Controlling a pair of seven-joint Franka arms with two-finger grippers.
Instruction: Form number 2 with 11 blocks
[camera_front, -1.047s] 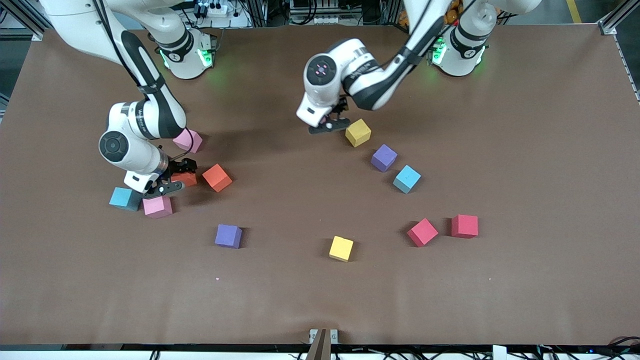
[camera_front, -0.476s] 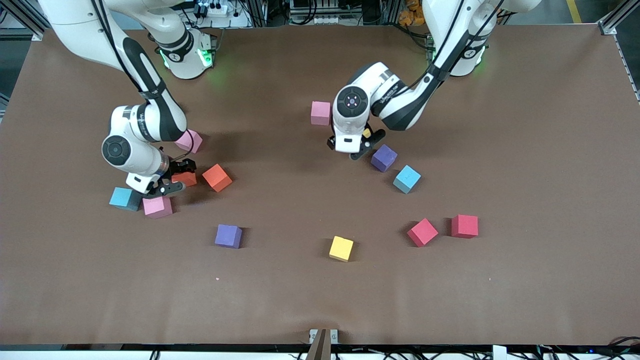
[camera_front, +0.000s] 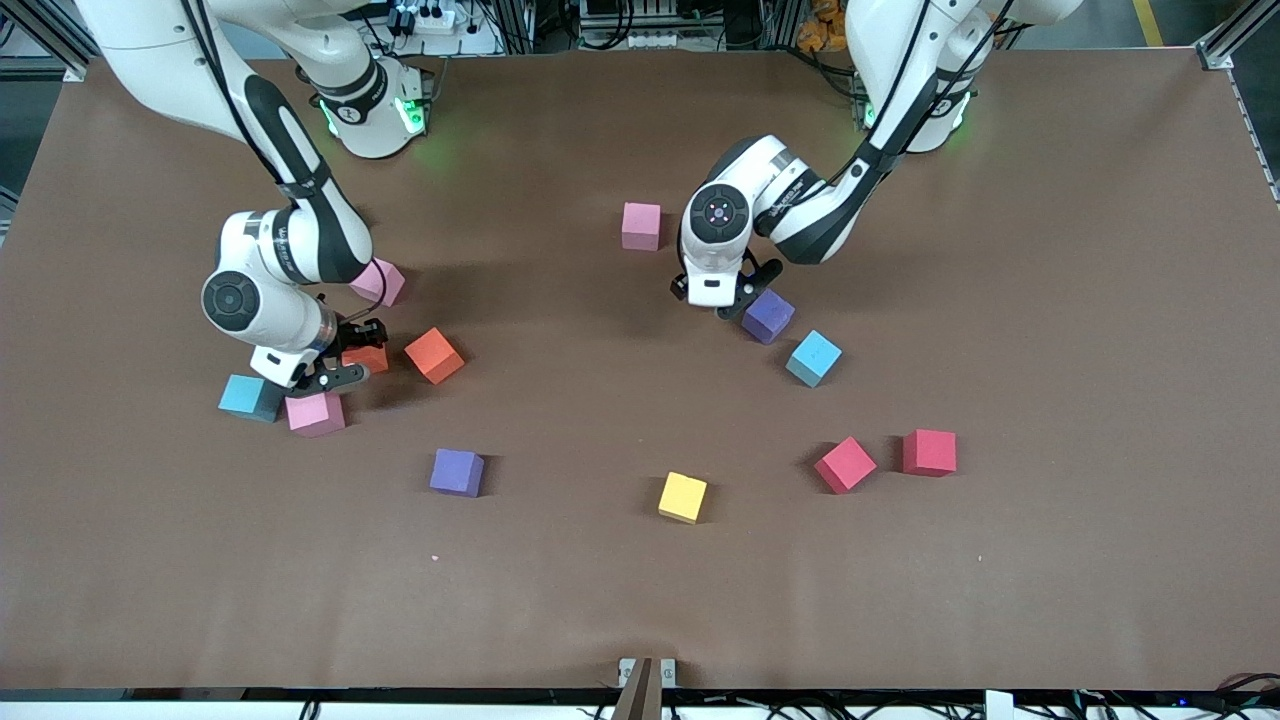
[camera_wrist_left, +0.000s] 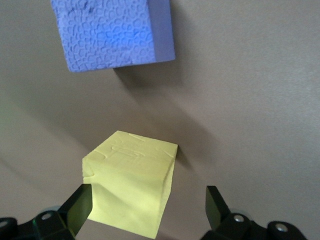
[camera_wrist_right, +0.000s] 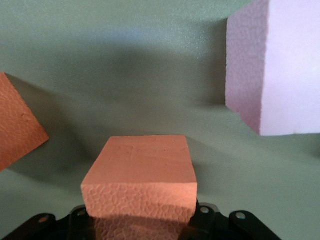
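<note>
Loose cubes lie scattered on the brown table (camera_front: 1050, 300), and no digit shape shows. My left gripper (camera_front: 728, 298) is low and open around a yellow cube (camera_wrist_left: 131, 185), which the hand hides in the front view. One finger is at the cube's side and the other stands apart. A purple cube (camera_front: 768, 316) lies just beside it and also shows in the left wrist view (camera_wrist_left: 112, 32). My right gripper (camera_front: 345, 366) is shut on an orange cube (camera_front: 368, 357), which shows at the bottom middle of the right wrist view (camera_wrist_right: 140, 180). A second orange cube (camera_front: 434, 355) lies close by.
Near the right gripper lie two pink cubes (camera_front: 316, 413) (camera_front: 378, 282) and a light blue one (camera_front: 248, 397). Elsewhere lie a pink cube (camera_front: 641, 225), a light blue one (camera_front: 813, 358), two red ones (camera_front: 845, 464) (camera_front: 929, 452), a yellow one (camera_front: 683, 497) and a purple one (camera_front: 457, 472).
My left gripper moved toward the left arm's end of the table and came down over the yellow cube, uncovering a pink cube where the arm had been. The right gripper has barely moved.
</note>
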